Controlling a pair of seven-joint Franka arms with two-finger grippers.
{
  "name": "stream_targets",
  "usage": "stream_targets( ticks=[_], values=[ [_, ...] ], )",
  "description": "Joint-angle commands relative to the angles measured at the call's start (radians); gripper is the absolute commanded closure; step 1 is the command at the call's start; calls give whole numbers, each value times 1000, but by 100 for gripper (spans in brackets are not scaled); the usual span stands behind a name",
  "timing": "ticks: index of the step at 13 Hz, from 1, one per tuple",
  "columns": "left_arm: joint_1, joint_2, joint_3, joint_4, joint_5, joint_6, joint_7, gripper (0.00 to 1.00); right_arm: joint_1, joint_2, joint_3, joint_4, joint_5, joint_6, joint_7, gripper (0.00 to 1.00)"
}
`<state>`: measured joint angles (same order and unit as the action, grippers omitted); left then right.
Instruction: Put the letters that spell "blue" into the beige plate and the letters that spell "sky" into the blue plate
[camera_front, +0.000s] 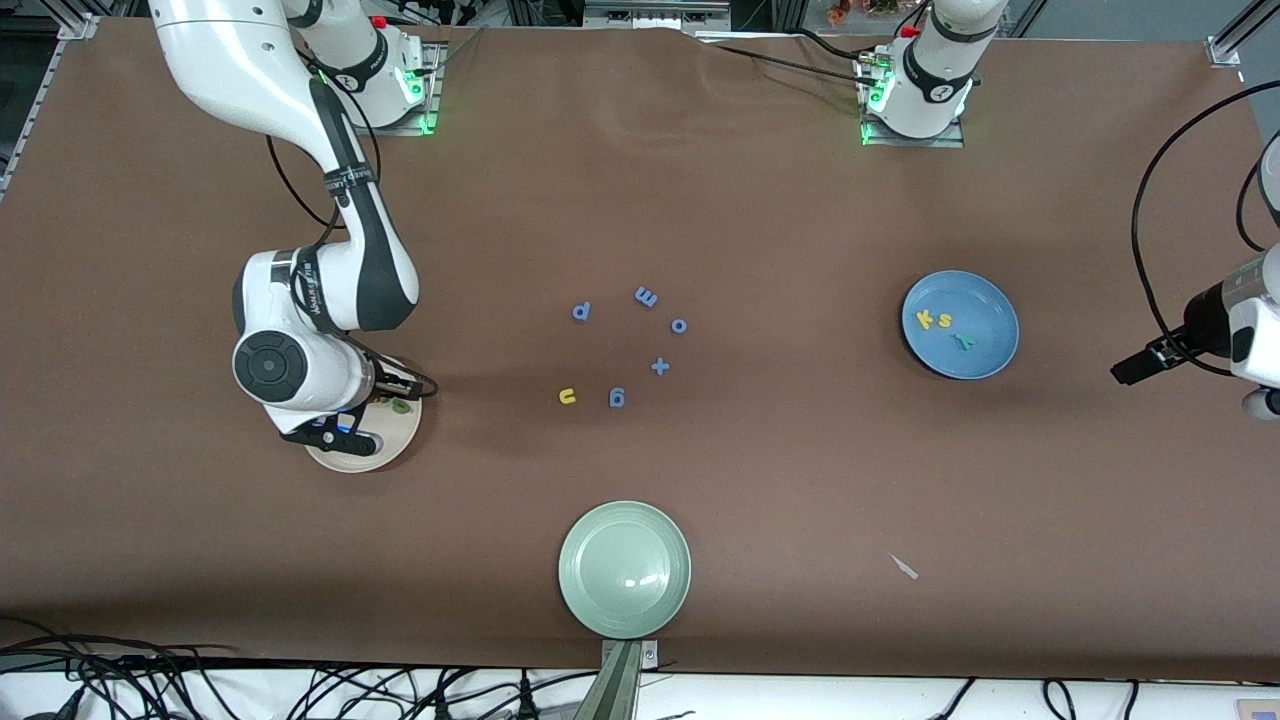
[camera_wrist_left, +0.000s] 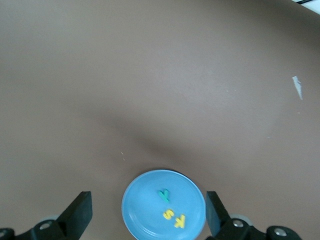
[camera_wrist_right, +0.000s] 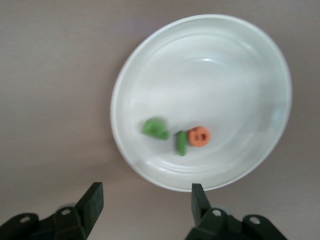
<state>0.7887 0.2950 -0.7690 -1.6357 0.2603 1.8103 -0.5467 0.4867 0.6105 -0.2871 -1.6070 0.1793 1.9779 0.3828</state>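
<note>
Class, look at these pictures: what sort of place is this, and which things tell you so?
Probably a robotics lab: a brown-covered table with two arms bolted on, the right gripper over a beige plate, and loose cables along its edge.

Brown table cover (camera_front: 760, 200), cables (camera_front: 300, 690) along edge

Green foam "b" (camera_wrist_right: 155, 128), thin green bar "l" (camera_wrist_right: 181, 142) and orange foam "e" (camera_wrist_right: 199, 136) in round cream plate (camera_wrist_right: 250, 60); yellow foam "s" (camera_front: 944, 321), yellow "k" (camera_front: 925, 319), teal "y" (camera_front: 965, 341) in round blue plate (camera_front: 990, 300); yellow foam "u" (camera_front: 567, 396) on brown surface (camera_front: 800, 480) between the plates.
</note>
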Motion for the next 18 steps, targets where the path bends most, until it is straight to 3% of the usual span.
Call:
stream_targets(
  ticks=[1,3,6,8,11,14,18],
  values=[
    [-104,-101,117,1,-124,-41,123,0,53,41,2,60,84,15,126,20],
    [-155,-140,172,2,-163,-83,229,0,105,104,2,122,86,57,245,20],
    [-404,-210,429,4,-205,-187,266,0,165,181,5,179,92,189,437,20],
    [-546,-234,551,4,-217,-213,300,0,167,230,46,223,98,255,572,20],
    [-773,-305,836,4,-361,-218,314,0,168,270,89,252,98,268,788,21],
    [-798,-327,858,7,-357,-250,318,0,196,285,101,252,95,302,918,21],
    [-795,-316,794,49,-267,-282,363,0,220,285,101,246,100,300,964,21]
  ],
)
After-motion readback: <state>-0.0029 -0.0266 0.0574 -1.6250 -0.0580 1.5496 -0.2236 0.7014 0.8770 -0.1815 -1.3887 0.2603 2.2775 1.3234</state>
